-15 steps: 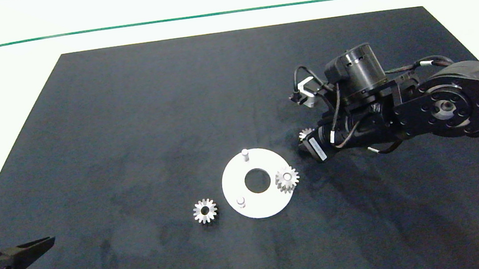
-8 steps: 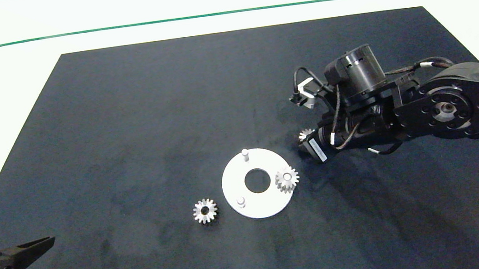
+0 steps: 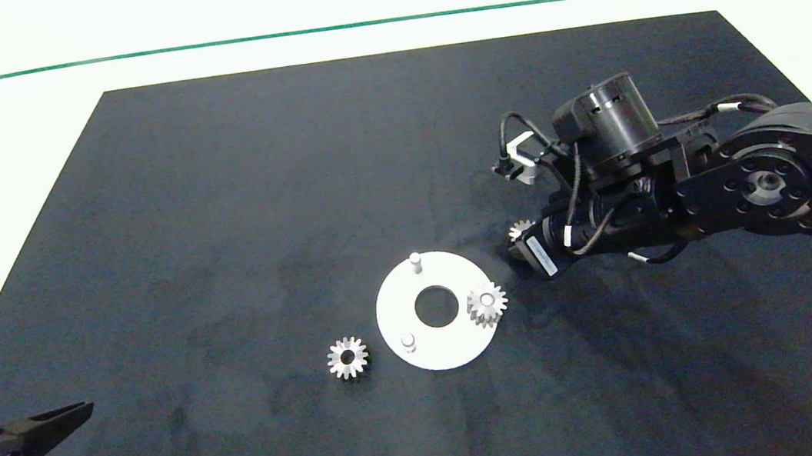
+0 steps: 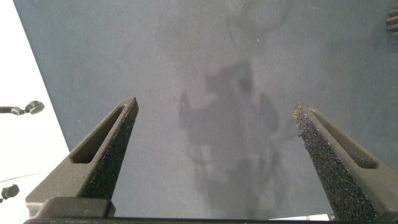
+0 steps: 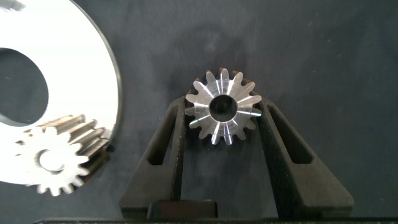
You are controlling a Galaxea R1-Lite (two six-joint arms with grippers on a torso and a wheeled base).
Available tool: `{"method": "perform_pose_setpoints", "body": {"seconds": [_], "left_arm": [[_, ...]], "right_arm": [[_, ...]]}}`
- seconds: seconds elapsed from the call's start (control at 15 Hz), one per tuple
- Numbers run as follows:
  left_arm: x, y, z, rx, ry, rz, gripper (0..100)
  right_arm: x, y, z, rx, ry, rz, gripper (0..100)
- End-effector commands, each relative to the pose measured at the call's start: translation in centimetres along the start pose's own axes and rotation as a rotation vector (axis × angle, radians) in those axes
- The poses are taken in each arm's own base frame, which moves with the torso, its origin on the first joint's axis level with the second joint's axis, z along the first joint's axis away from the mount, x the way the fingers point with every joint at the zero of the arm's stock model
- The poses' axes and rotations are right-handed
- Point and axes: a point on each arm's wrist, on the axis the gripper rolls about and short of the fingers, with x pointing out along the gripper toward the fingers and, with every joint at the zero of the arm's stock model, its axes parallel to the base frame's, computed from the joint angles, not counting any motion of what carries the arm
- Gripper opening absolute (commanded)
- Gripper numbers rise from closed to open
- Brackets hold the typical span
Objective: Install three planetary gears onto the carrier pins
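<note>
One planetary gear point(image 5: 222, 109) sits clamped between my right gripper point(image 5: 222, 127) fingers, just beside the white disc point(image 3: 406, 319). A second gear point(image 3: 486, 303) is seated on a carrier pin; the third point(image 3: 347, 357) lies on the black mat point(image 3: 232, 203) beside the disc. My left gripper point(image 4: 214, 155) hangs spread apart near the mat's edge.

Three small silver toothed metal gears: one point(image 3: 487, 304) seated on a pin at the white round disc's point(image 3: 401, 314) right rim; one point(image 3: 347, 357) flat on the dark mat, just left of the disc; one point(image 5: 222, 107) clamped between the right end effector's point(image 5: 222, 124) fingers, off the disc's upper right. Two short pale pins point(image 3: 415, 261) point(image 3: 408, 342) upright, bare.
</note>
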Motion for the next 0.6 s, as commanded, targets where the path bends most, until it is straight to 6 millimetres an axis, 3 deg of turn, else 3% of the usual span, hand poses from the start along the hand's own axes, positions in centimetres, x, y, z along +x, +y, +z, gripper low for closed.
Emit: {"method": "perform_pose_setpoints", "body": {"seconds": [0.07, 0.6], "left_arm": [[0.0, 0.0, 0.0, 0.002, 0.003, 0.000, 100], [-0.3, 0.0, -0.1, 0.004, -0.008, 0.001, 100]], "right_arm": [[-1.0, 0.1, 0.5, -0.003, -0.031, 0.002, 13], [-2.2, 1.6, 1.6, -0.029, -0.084, 0.033, 13]]}}
